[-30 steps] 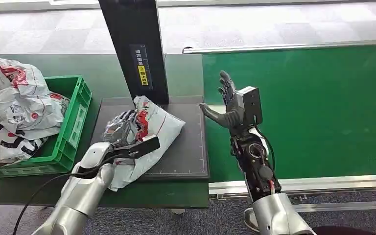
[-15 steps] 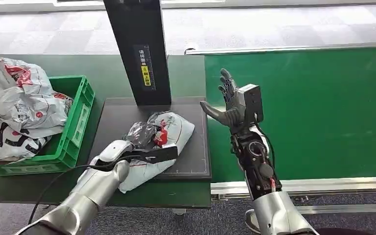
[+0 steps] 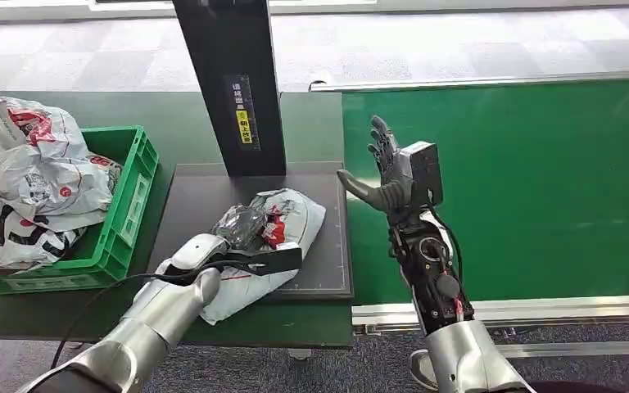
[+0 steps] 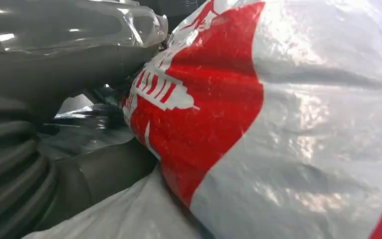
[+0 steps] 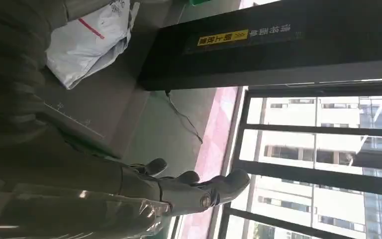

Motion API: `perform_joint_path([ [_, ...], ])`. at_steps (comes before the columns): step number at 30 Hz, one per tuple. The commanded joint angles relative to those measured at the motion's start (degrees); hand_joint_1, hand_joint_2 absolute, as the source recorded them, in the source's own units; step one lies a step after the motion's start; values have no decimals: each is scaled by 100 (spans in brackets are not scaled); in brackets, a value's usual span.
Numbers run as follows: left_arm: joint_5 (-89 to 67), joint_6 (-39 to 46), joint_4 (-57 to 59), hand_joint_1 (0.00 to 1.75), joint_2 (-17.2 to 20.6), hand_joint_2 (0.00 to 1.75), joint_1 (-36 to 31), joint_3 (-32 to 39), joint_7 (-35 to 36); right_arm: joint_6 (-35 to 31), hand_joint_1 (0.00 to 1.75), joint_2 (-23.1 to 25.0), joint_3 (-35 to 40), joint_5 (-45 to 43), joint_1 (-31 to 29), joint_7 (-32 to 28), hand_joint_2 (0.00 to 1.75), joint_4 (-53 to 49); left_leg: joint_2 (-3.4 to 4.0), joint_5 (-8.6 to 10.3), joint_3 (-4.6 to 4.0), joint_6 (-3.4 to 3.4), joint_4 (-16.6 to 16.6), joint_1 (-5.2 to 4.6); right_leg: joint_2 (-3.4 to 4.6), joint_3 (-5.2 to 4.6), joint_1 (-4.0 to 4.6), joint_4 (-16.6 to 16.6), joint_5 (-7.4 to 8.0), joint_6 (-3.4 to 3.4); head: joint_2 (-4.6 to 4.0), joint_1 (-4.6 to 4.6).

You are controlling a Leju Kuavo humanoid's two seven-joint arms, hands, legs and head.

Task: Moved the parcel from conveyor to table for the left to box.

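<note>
A grey plastic parcel (image 3: 299, 214) with red print lies on the black mat (image 3: 201, 196) of the table. My left hand (image 3: 242, 226) grips it from the near side, its dark fingers curled over the crumpled top. In the left wrist view the parcel (image 4: 288, 129) bulges against the fingers (image 4: 74, 59) and the thumb (image 4: 99, 172). My right hand (image 3: 386, 173) is raised over the left edge of the green conveyor (image 3: 532, 188), fingers spread and holding nothing. The right wrist view shows that hand (image 5: 179, 191) open, with the parcel (image 5: 87, 42) beyond it.
A green crate (image 3: 131, 209) at the table's left holds several similar parcels (image 3: 29, 176). A black post (image 3: 229, 82) with a yellow label stands at the mat's far edge. The conveyor's metal rail (image 3: 508, 309) runs along the front.
My left hand has shifted with the parcel slightly right and toward the mat's front edge, and the parcel now lies flatter. The right hand has stayed in place.
</note>
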Motion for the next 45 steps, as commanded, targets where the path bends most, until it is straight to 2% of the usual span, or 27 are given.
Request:
perform_joint_path([
  [1,308,959,-9,175,123,175,302,-219,-231,27,0,-213,193,-86,20,49,175,-34,8,0,6,1,-7,-3,9,3,-2,-5,1,-1,2,0],
  [6,545,2982,-975,175,129,175,457,462,-57,39,0,-261,193,-133,99,56,175,-159,8,0,-18,0,0,2,10,-22,2,-2,3,-2,2,2],
  [7,525,3925,-1796,175,71,175,727,986,-333,63,0,-235,228,-162,53,36,175,-74,10,-1,-23,0,2,2,11,-27,3,0,2,-2,2,2],
  [8,551,4647,-1979,175,141,175,856,1152,-491,61,0,-196,281,-186,-44,-4,175,101,17,-1,-29,0,2,4,18,-35,5,-2,6,-4,0,2],
  [11,730,4573,-2649,175,342,175,1087,1579,-478,-32,0,-163,360,-252,-180,-144,175,360,56,-9,-44,-3,2,3,57,-63,5,3,10,-8,0,2],
  [13,820,4647,-2846,175,309,175,1180,2052,-720,-59,0,-193,393,-276,-182,-167,175,361,56,-7,-52,-4,3,4,57,-69,7,4,8,-7,2,0],
  [15,846,4647,-2825,175,314,175,1182,2101,-776,-62,0,-200,397,-278,-178,-168,175,354,59,-9,-47,-5,-1,4,68,-69,8,3,5,-8,2,2],
  [18,704,4647,-3185,175,39,175,1354,2811,-1128,-71,0,-194,388,-283,-181,-172,175,375,53,-9,-66,-5,3,8,62,-90,12,3,6,-7,2,0],
  [23,676,4647,-3674,175,-185,175,1548,3524,-1626,-69,0,-164,361,-277,-173,-196,175,382,63,-13,-75,-2,4,10,70,-95,15,1,5,-5,2,2],
  [25,576,4647,-3831,175,-234,175,1601,3747,-1601,-69,0,-172,353,-273,-154,-199,175,355,59,-12,-76,-3,3,9,66,-96,14,2,3,-7,0,2],
  [28,409,4647,-4141,175,-406,175,1615,4600,-1987,-80,0,-204,296,-272,-50,-201,175,226,64,-13,-77,-5,0,10,72,-99,15,0,4,-8,2,0],
  [30,114,4647,-4032,175,-320,175,1445,4968,-1983,-87,0,-259,269,-270,33,-201,175,134,59,-11,-82,-6,2,11,65,-103,16,2,4,-8,2,0],
  [34,-470,4647,-3683,175,-7,175,1123,5271,-1664,-90,0,-280,254,-264,129,-202,175,20,47,-6,-86,-7,1,12,54,-108,16,2,5,-8,2,0],
  [43,-624,4647,-3724,175,-46,175,1118,5316,-1611,-89,0,-269,261,-261,122,-201,175,16,55,-5,-87,-5,1,13,50,-106,18,2,3,-7,2,2],
  [44,-848,4647,-3681,175,14,175,1063,5396,-1490,-92,0,-264,262,-254,124,-199,175,17,57,-7,-84,-5,1,14,52,-102,19,0,3,-7,2,2],
  [45,-895,4647,-3461,175,234,175,933,5459,-1409,-98,0,-267,268,-242,121,-194,175,23,58,-6,-87,-6,2,13,51,-107,19,3,3,-7,0,4],
])
